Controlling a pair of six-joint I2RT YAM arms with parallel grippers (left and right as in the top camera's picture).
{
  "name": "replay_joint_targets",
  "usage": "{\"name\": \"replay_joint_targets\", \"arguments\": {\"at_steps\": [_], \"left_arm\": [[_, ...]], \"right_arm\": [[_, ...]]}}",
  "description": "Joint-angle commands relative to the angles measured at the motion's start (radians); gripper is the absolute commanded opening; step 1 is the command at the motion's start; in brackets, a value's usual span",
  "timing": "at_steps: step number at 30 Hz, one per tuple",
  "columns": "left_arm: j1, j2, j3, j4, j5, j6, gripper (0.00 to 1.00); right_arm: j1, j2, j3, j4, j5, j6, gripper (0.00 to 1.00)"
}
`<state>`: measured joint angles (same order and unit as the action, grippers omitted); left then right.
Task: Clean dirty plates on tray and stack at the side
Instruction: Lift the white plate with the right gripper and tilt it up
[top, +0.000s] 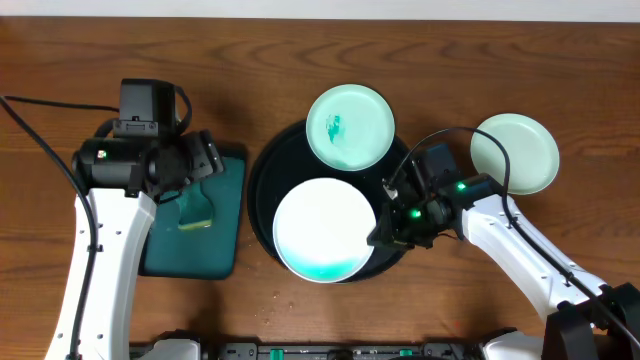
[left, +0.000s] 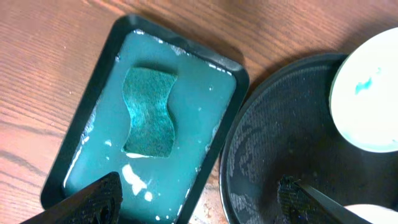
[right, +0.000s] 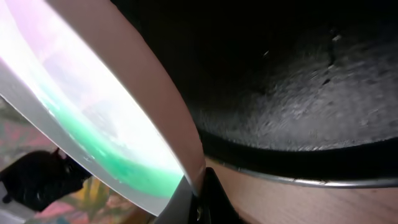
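The black tray (top: 262, 170) holds a mint plate (top: 350, 127) with a teal smear near its middle. Above the tray is the white plate (top: 325, 230), which has a teal smear along its near rim. My right gripper (top: 385, 235) is shut on the white plate's right rim; in the right wrist view the rim (right: 93, 93) sits between the fingers (right: 194, 186) above the tray (right: 298, 74). A second mint plate (top: 514, 152) lies on the table to the right. My left gripper (top: 195, 165) is open and empty above a green sponge (left: 149, 112).
The sponge (top: 195, 210) lies in a teal rectangular tray (top: 225, 250) of wet soapy liquid, left of the black tray. In the left wrist view the teal tray's rim (left: 230, 124) almost touches the black tray (left: 280, 124). Cables run beside both arms.
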<state>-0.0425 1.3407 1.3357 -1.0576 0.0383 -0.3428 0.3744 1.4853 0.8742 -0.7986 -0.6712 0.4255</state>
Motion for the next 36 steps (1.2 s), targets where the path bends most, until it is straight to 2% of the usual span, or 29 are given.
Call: {"name": "replay_joint_targets", "arguments": {"at_steps": [1, 6, 10, 13, 18, 21, 24, 30, 36], "left_arm": [[-0.002, 0.018, 0.005, 0.022, -0.058, -0.001, 0.81], [-0.002, 0.058, 0.005, 0.029, -0.057, -0.002, 0.81], [-0.002, 0.105, 0.005, 0.022, -0.057, -0.002, 0.81], [-0.002, 0.132, 0.005, 0.019, -0.057, -0.002, 0.81], [-0.002, 0.141, 0.005, 0.030, -0.057, -0.002, 0.81], [-0.002, 0.140, 0.005, 0.035, -0.058, -0.001, 0.81], [-0.002, 0.140, 0.005, 0.035, -0.058, -0.002, 0.81], [0.053, 0.140, 0.005, 0.038, -0.056, -0.003, 0.81], [0.148, 0.140, 0.007, 0.019, -0.046, -0.006, 0.81]], "right_arm": [[-0.003, -0.007, 0.003, 0.008, 0.115, 0.071, 0.02], [-0.003, -0.007, 0.011, -0.014, 0.282, 0.075, 0.02], [-0.003, -0.007, 0.012, -0.053, 0.307, 0.075, 0.02], [-0.003, -0.007, 0.016, -0.127, 0.283, 0.072, 0.02], [0.000, -0.007, 0.016, -0.246, 0.146, -0.045, 0.02], [0.000, -0.007, 0.016, -0.260, 0.051, -0.095, 0.02], [0.000, -0.006, 0.038, -0.238, 0.038, -0.098, 0.02], [0.000, 0.064, 0.266, -0.332, 0.106, -0.106, 0.02], [0.000, 0.262, 0.607, -0.509, 0.178, -0.161, 0.02]]}}
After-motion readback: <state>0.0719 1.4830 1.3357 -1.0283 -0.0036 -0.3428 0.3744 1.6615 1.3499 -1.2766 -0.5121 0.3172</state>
